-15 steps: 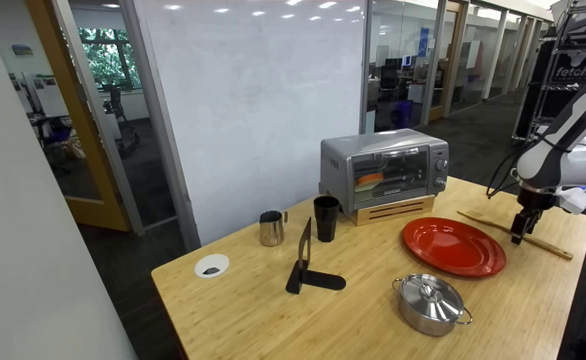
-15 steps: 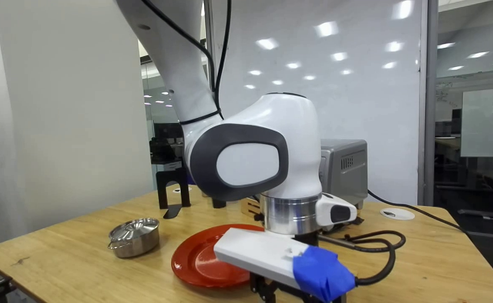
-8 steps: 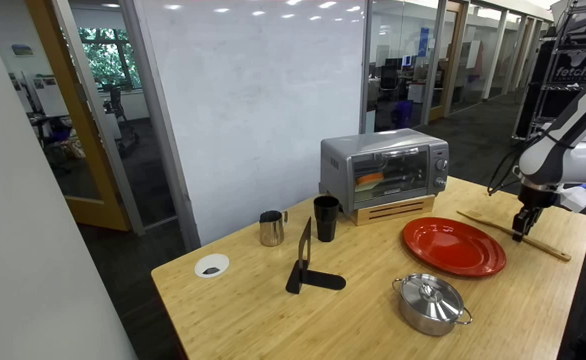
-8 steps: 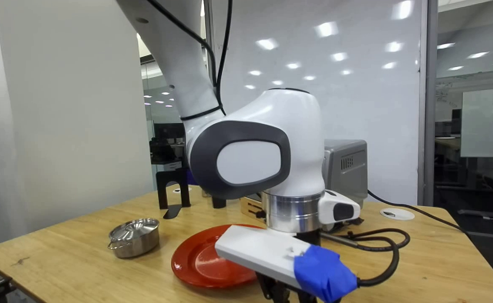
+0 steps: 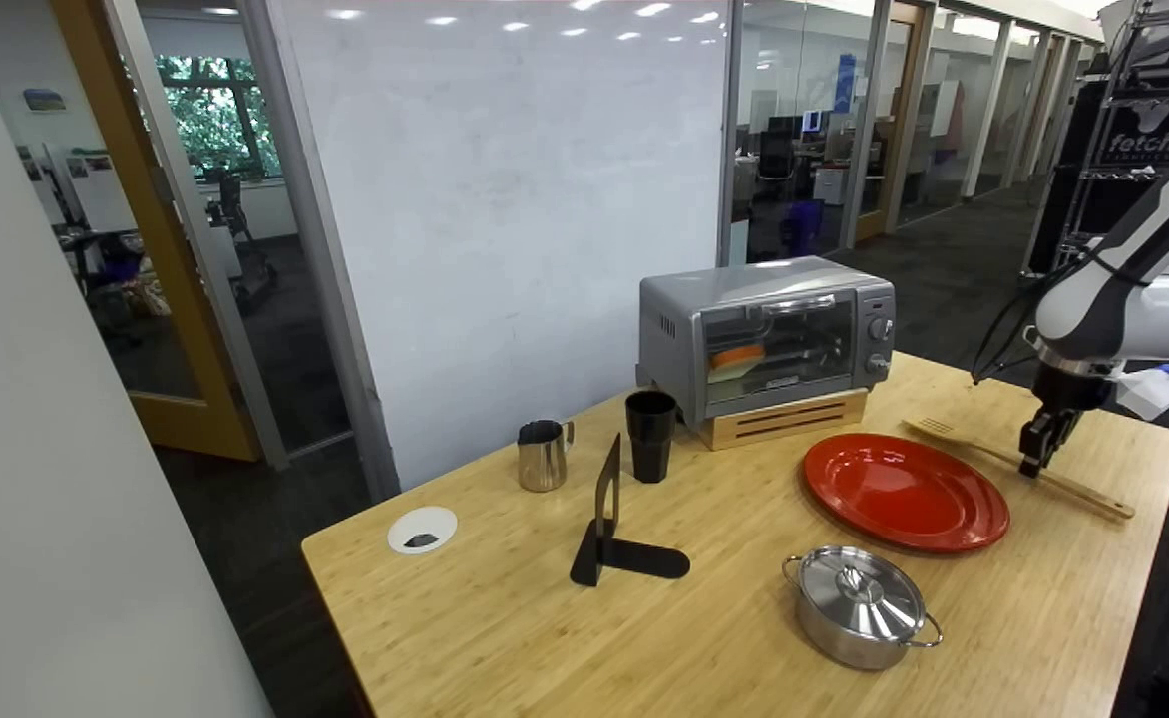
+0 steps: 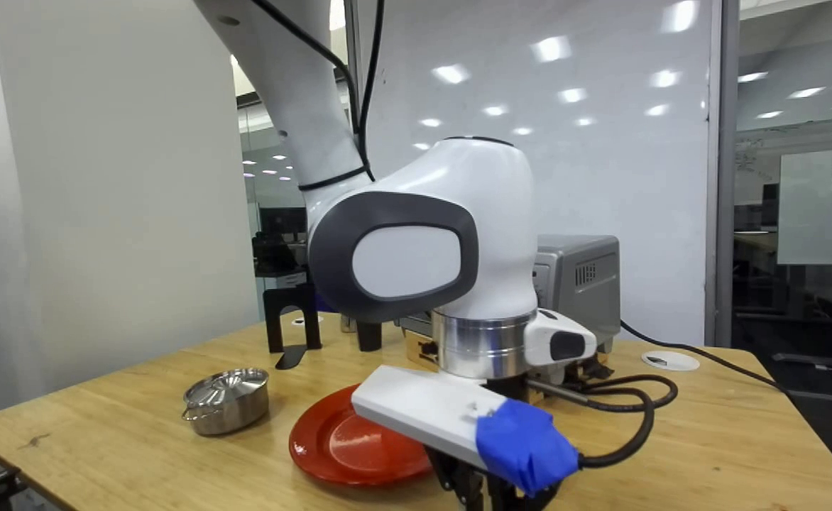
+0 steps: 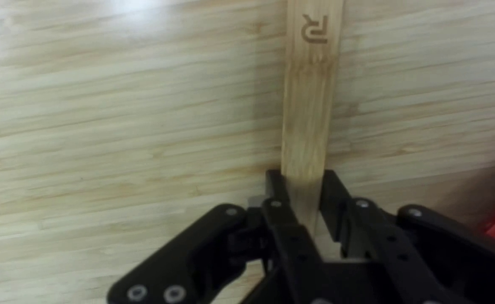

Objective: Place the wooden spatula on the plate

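Near the table [image 5: 545,618] corner by the arm [image 5: 1083,309], you had the wooden spatula [image 7: 309,105] clasped by its handle in the end effector [image 7: 303,185]. Beside it lay the red plate [image 5: 904,494], then the lidded pot [image 5: 859,610]; the toaster oven [image 5: 769,339] stood at the edge by the whiteboard [image 5: 525,199].

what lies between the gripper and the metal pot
The red plate lies between the gripper and the metal pot; this shows in both exterior views.
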`<control>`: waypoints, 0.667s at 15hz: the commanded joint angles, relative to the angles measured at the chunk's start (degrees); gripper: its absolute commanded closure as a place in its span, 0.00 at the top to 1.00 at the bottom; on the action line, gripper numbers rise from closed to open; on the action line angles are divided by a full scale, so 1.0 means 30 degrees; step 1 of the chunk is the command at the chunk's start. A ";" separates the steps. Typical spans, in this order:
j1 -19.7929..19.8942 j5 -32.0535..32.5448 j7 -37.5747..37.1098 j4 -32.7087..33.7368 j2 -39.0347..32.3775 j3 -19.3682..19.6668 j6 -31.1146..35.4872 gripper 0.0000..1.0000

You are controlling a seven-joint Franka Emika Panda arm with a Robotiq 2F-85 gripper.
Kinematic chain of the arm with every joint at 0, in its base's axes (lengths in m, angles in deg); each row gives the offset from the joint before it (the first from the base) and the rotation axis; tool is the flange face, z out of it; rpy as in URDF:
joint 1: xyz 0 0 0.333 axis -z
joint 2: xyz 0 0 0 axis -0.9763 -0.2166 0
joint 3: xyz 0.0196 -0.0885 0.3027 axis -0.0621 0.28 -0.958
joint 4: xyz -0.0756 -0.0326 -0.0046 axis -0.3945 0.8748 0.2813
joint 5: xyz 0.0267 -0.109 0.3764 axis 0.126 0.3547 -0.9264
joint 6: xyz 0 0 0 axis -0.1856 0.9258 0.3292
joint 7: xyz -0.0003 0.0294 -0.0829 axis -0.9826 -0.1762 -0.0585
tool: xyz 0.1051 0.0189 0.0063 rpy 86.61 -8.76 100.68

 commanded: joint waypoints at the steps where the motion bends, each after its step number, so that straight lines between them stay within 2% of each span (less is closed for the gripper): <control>1: -0.0325 -0.0556 -0.0460 -0.2644 0.2861 -0.0322 -0.0346 0.06; 6: -0.2372 -0.0504 -0.2191 -0.5778 0.6441 0.0598 -0.0754 0.06; 8: -0.3220 -0.0856 -0.2766 -0.6718 0.7597 0.0864 -0.0751 0.06; 10: -0.4055 -0.2124 -0.2985 -0.7351 0.8556 0.0907 -0.0886 0.06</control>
